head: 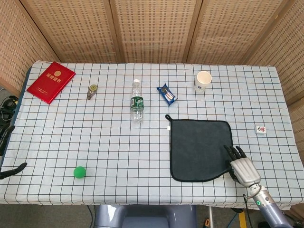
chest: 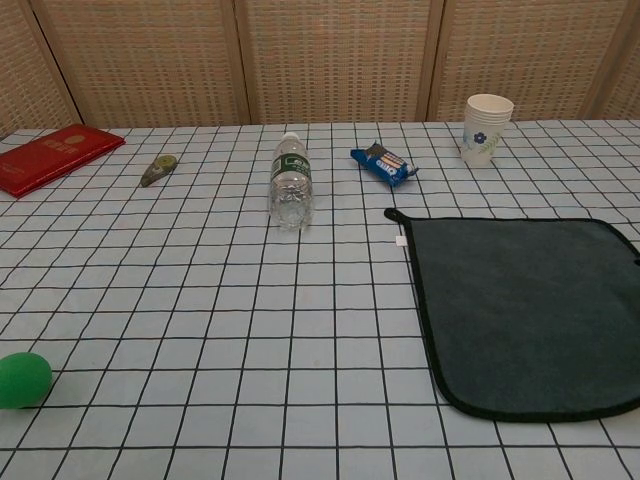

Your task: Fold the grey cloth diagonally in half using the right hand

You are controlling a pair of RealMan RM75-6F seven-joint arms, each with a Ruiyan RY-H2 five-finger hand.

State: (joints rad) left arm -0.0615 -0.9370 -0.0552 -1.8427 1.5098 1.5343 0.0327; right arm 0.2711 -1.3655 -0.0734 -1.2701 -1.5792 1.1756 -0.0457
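The counter (head: 95, 137) wears a white cloth with a dark grid. On it lie a red booklet (head: 51, 81) at the far left, a small greenish tool (head: 92, 91), a clear bottle (head: 137, 101), a blue snack packet (head: 166, 94), a paper cup (head: 203, 81), the grey cloth (head: 199, 149) lying flat, a small tile (head: 260, 129) and a green ball (head: 80, 172).
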